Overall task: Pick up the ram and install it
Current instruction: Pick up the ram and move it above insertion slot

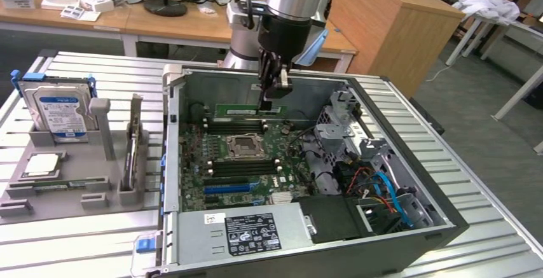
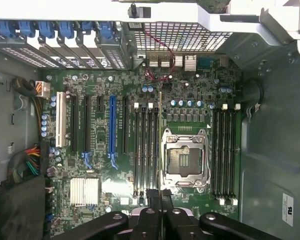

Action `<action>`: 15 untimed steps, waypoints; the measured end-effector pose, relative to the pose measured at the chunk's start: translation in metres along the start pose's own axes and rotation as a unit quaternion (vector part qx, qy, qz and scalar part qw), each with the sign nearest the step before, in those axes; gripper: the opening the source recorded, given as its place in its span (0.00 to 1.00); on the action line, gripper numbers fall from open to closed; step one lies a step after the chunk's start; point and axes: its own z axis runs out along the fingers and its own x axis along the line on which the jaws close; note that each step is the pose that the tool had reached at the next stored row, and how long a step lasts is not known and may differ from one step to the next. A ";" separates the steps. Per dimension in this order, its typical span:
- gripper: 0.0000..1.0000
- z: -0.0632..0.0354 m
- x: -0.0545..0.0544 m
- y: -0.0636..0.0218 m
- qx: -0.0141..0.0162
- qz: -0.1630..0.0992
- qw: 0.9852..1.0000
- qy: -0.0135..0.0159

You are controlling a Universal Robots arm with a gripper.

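Observation:
My gripper (image 1: 269, 103) reaches down into the open computer case (image 1: 174, 163), over the back part of the motherboard (image 1: 241, 163). Its fingers (image 2: 152, 196) are shut on the ram (image 1: 241, 109), a narrow green stick with a pale label, held level on its long edge well above the board. In the wrist view my gripper (image 2: 160, 194) shows the ram (image 2: 160, 135) edge-on as a thin line. It lies along the black memory slots (image 2: 147, 150), between them and the open processor socket (image 2: 184, 161). It touches no slot.
A grey fixture (image 1: 76, 195) at the exterior view's left holds a blue-labelled hard drive (image 1: 58, 109), a silver processor chip (image 1: 42, 163) and an upright card (image 1: 134, 141). Inside the case sit the power supply (image 1: 254, 233) and a drive cage with cables (image 1: 373, 182).

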 end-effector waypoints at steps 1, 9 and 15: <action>0.12 0.0000 0.000 -0.0005 0.000 0.000 1.000 0.000; 0.12 0.0000 0.000 -0.0036 0.000 0.000 1.000 -0.001; 0.12 0.0001 0.007 -0.0035 0.000 0.000 1.000 -0.001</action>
